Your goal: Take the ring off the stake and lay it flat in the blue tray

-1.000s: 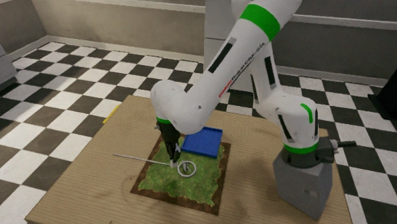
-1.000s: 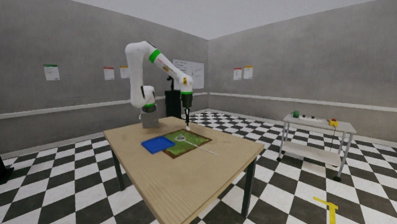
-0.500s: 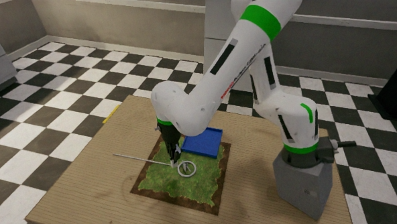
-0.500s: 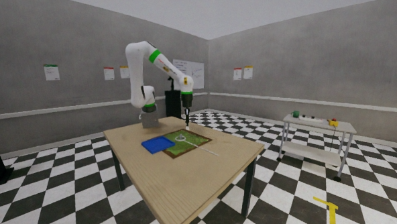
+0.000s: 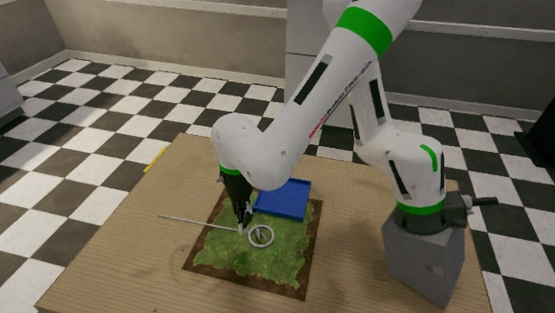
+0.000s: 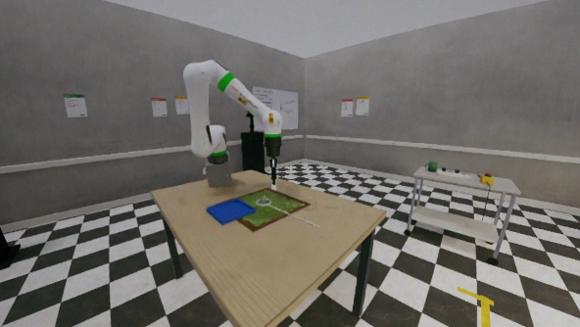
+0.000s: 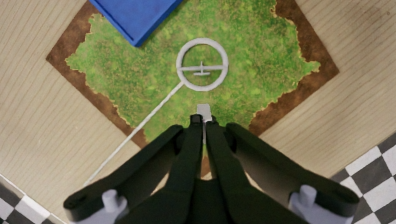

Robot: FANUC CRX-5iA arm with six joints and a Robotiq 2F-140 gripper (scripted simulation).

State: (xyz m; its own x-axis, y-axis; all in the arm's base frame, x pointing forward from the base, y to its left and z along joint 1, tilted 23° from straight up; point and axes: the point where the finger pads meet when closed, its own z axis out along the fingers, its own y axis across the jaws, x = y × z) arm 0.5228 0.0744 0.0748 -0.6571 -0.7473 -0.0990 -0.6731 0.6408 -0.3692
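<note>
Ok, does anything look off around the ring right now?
Yes: the gripper is shut on nothing beside the ring, which sits on the grass mat, outside the blue tray. A thin white rod lies flat nearby.
</note>
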